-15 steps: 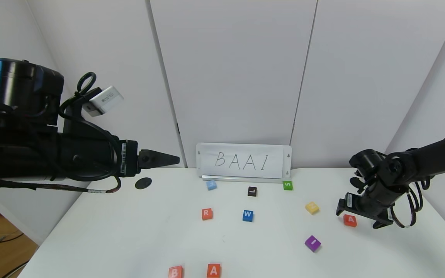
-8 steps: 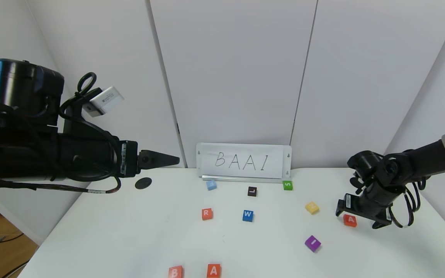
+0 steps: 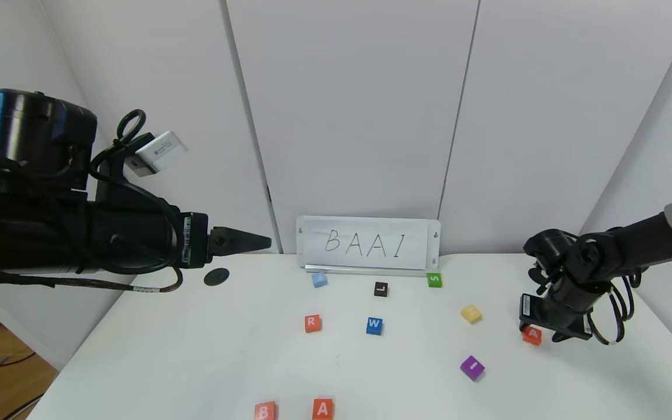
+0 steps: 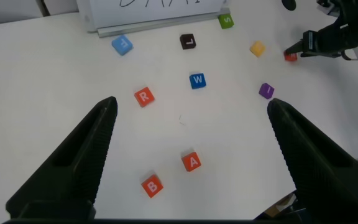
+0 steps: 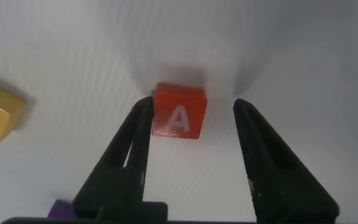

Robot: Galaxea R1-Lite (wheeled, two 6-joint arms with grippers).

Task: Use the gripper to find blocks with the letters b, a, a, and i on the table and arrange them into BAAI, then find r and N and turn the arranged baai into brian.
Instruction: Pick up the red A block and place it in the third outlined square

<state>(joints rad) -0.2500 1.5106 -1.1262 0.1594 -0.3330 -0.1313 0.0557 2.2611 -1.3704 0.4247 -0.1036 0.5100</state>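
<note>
My right gripper [image 3: 537, 334] is down on the table [image 3: 196, 350] at the right, astride an orange-red A block [image 3: 532, 335]. In the right wrist view the gripper [image 5: 193, 104] is open: one finger touches the A block [image 5: 179, 112], and a gap remains at the other finger. The purple I block [image 3: 472, 367] lies nearer the front, and the yellow N [image 3: 471, 314] is just left of the gripper. B [image 3: 265, 410] and the other A [image 3: 322, 408] sit at the front edge, with R [image 3: 312, 322] mid-table. My left gripper [image 3: 254, 240] hangs open, high at the left.
A white card reading BAAI [image 3: 368, 243] stands at the back. Near it lie a light blue block [image 3: 319, 279], a black L [image 3: 381, 289] and a green S [image 3: 434, 280]. A blue W [image 3: 374, 325] sits mid-table. A black round hole [image 3: 216, 276] is at the back left.
My right gripper has come down round the A block and its jaws have narrowed, nudging the block slightly to the right. The left arm has not moved.
</note>
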